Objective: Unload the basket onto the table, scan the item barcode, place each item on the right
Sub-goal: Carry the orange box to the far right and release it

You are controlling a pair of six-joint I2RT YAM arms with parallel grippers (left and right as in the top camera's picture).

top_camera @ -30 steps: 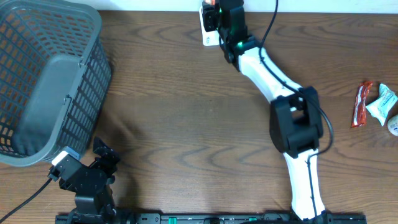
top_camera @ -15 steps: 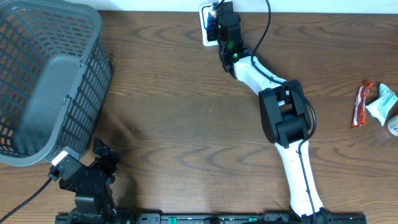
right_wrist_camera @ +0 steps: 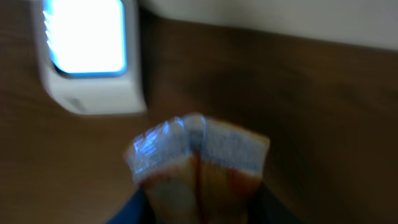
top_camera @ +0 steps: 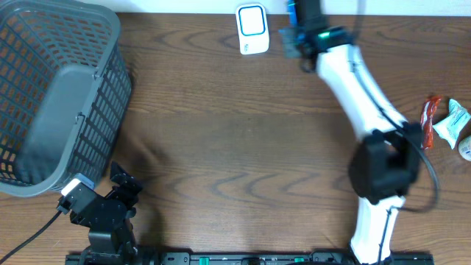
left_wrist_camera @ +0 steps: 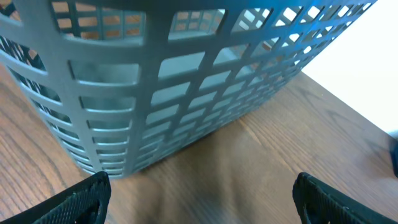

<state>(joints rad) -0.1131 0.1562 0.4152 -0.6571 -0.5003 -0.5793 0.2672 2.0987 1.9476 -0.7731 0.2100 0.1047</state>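
The white barcode scanner [top_camera: 252,28] with a lit blue window stands at the table's far edge; in the right wrist view the scanner [right_wrist_camera: 87,56] is at upper left. My right gripper [top_camera: 296,31] hovers just right of it, shut on a crinkled orange-and-white snack packet [right_wrist_camera: 199,155]. The packet sticks out ahead of the dark fingers [right_wrist_camera: 135,208] and is blurred; no barcode shows. My left gripper [top_camera: 121,182] rests at the near left, open with nothing between its fingers [left_wrist_camera: 81,199], facing the basket.
A grey mesh basket [top_camera: 44,96] fills the left side of the table and looms close in the left wrist view [left_wrist_camera: 155,93]. A red packet [top_camera: 427,121] and a pale green-white packet [top_camera: 451,121] lie at the right edge.
My right arm swung to the right, off the scanner, which now shows uncovered. Its jaws narrowed on the packet. The left arm stayed still.
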